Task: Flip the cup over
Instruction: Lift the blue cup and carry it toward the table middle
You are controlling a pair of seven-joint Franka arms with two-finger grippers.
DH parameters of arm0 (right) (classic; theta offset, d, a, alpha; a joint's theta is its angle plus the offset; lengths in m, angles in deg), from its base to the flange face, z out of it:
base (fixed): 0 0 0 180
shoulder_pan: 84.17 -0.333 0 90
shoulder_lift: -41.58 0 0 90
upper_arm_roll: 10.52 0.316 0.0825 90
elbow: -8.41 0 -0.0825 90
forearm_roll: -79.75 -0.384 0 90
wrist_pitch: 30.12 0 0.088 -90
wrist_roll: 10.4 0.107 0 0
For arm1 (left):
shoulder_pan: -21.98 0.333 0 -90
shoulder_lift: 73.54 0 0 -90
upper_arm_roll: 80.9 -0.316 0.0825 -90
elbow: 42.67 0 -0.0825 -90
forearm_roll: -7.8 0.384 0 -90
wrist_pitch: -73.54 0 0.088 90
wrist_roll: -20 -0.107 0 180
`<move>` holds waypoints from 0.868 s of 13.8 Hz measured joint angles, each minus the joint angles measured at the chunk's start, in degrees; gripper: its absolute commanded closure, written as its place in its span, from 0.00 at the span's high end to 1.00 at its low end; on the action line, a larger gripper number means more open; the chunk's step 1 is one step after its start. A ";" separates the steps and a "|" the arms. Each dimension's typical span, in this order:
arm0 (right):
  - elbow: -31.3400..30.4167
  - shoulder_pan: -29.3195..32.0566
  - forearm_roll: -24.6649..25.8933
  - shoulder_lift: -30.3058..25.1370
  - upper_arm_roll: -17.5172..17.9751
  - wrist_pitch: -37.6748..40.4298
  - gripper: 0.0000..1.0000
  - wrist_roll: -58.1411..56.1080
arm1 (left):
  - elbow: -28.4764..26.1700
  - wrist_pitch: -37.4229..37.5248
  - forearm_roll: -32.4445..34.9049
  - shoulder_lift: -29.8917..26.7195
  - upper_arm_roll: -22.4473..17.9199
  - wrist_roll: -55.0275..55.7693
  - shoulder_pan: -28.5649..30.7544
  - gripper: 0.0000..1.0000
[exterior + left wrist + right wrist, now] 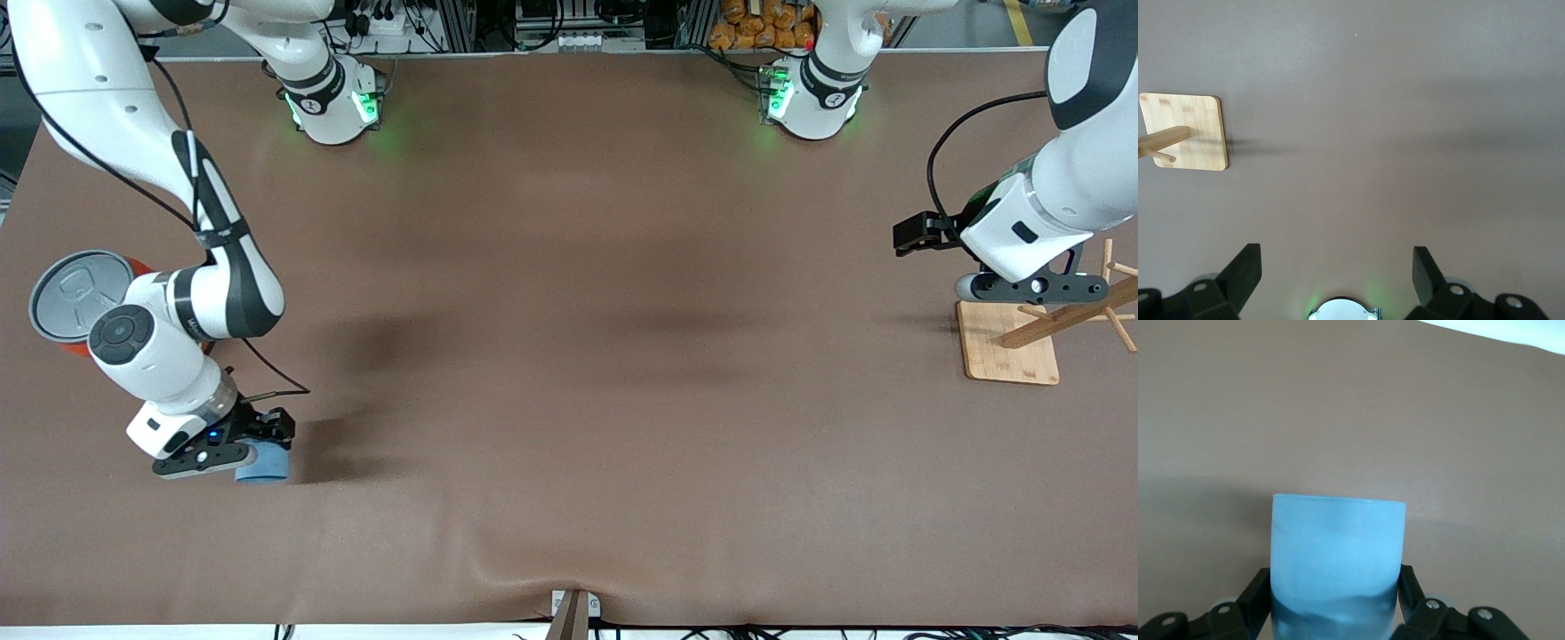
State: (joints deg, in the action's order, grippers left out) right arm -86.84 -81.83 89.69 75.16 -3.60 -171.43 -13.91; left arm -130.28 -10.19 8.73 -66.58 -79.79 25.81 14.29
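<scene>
The right pincer [1336, 603] is closed on the light-blue cup [1338, 560], one black finger [1255, 600] pressing each side of it. The cup sticks out from the pincer over the brown bench [1338, 407], its wall slightly dented near the fingers.

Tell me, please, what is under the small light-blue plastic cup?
Under the small light-blue plastic cup, gripped by the right gripper, only the brown table cover shows. Whether it touches the cover, and its inside, cannot be seen.
</scene>
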 measured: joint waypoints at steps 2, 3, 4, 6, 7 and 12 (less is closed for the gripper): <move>1.47 -2.90 0.02 -1.11 0.09 3.74 0.57 -0.96 | 0.14 0.00 0.00 -0.02 -0.01 0.00 0.01 1.00; 1.79 -4.32 0.02 -1.64 0.13 4.92 0.57 -1.94 | 0.17 0.02 0.00 -0.05 -0.01 0.00 0.02 1.00; 1.89 -5.69 0.04 -2.09 0.18 6.07 0.57 -3.38 | 0.18 0.05 0.00 -0.07 -0.02 0.00 0.03 1.00; 2.00 -9.02 0.05 -2.80 0.29 8.66 0.57 -7.28 | 0.21 0.09 0.00 -0.10 -0.03 0.00 0.04 1.00; 2.00 -10.90 0.06 -3.14 0.33 9.82 0.57 -9.24 | 0.23 0.09 0.00 -0.10 -0.03 0.00 0.04 1.00; 2.03 -17.40 0.06 -4.15 2.93 13.06 0.57 -20.23 | 0.39 0.20 0.00 -0.34 -0.03 0.00 0.07 1.00</move>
State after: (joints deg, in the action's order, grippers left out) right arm -84.82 -99.23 89.75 71.00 -0.67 -158.37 -34.14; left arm -129.89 -9.99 8.73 -66.93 -79.82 25.81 14.36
